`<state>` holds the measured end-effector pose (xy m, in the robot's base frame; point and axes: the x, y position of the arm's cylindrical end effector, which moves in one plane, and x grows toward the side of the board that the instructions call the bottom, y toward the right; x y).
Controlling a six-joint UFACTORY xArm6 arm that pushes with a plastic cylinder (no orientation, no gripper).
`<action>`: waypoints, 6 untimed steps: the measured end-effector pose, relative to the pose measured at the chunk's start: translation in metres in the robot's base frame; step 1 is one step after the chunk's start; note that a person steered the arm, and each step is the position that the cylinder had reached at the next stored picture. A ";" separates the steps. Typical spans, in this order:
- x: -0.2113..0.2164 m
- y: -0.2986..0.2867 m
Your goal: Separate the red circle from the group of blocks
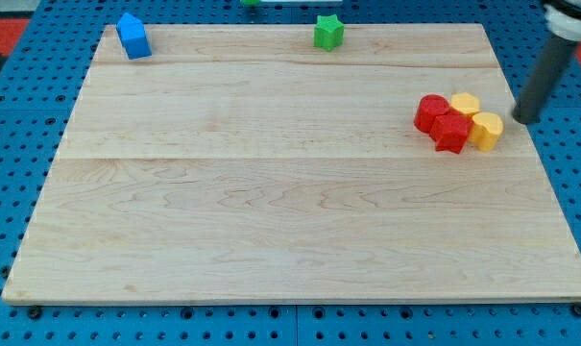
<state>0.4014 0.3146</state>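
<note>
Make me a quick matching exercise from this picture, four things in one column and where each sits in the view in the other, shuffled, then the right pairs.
1. blue block
2. green block
3. red circle
4. my tip

A. right of the yellow blocks
B. top left corner of the board
C. left end of the cluster
D. top edge, near the middle

Pairs: 1-B, 2-D, 3-C, 4-A

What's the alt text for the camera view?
My tip sits just right of a tight cluster at the wooden board's right side: red circle, another red block, two yellow blocks. Blue block and green block sit along the view's top.
</note>
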 end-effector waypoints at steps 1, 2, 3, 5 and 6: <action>0.035 0.031; 0.043 0.023; 0.024 -0.035; -0.030 -0.134; -0.059 -0.160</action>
